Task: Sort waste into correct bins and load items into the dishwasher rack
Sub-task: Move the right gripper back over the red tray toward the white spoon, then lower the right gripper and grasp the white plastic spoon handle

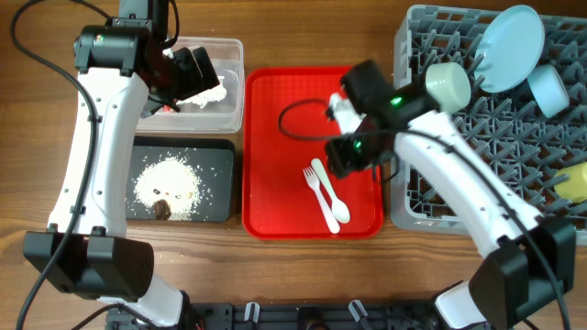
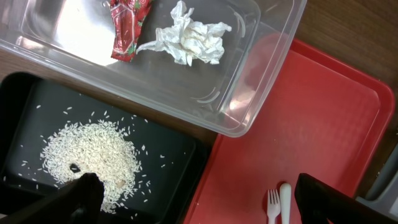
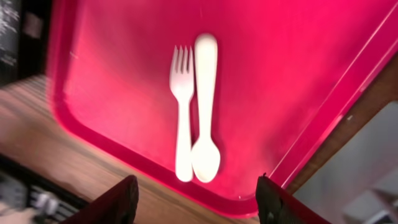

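Observation:
A red snack wrapper (image 2: pixel 127 25) and a crumpled white napkin (image 2: pixel 189 38) lie in the clear tub (image 2: pixel 249 93). White rice crumbs (image 1: pixel 170 179) and a brown lump (image 1: pixel 162 210) sit in the black tray (image 1: pixel 215 165). The white fork (image 3: pixel 181 112) and spoon (image 3: pixel 205 112) lie side by side on the red tray. My right gripper (image 3: pixel 199 202) hovers open and empty just above them. My left gripper (image 2: pixel 199 205) is wide open and empty, above the tub's front edge. The dishwasher rack (image 1: pixel 431 197) holds a blue plate (image 1: pixel 509 37), a blue bowl (image 1: pixel 548 89), a green bowl (image 1: pixel 449 84) and a yellow cup (image 1: pixel 573 181).
The flat red serving tray (image 1: pixel 275 119) lies between the two bins and the rack. A black cable (image 1: pixel 298 124) loops over it near the right arm. Bare wooden table shows along the front edge.

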`<state>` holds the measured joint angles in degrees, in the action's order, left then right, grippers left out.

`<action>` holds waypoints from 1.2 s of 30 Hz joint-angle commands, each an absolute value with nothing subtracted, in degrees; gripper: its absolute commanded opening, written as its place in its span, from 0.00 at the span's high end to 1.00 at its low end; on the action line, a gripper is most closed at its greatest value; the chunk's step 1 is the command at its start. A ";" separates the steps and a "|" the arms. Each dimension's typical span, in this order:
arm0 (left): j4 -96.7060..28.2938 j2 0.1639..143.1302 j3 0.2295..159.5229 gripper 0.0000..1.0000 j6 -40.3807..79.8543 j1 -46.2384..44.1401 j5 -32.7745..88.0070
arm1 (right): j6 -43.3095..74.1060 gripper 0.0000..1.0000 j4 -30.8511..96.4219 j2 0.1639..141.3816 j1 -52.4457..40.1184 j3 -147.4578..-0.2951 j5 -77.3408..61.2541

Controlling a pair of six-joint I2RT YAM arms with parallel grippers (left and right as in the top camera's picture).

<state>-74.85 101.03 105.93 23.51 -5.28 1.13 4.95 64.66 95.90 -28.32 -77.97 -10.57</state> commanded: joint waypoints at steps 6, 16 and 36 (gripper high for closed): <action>-75.02 100.84 106.08 0.00 24.47 -5.23 0.51 | 10.70 0.38 50.37 98.59 -33.78 -64.25 -4.45; -75.05 100.84 106.08 0.00 24.45 -5.23 0.54 | 13.72 0.42 45.89 105.65 -34.13 -62.39 -1.34; -75.09 100.84 106.08 0.00 24.47 -5.23 0.54 | 16.69 0.61 46.06 106.52 -34.13 -62.22 -0.05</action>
<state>-75.05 101.03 105.93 23.51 -5.28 1.13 15.81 45.78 105.19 -33.98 -63.02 0.08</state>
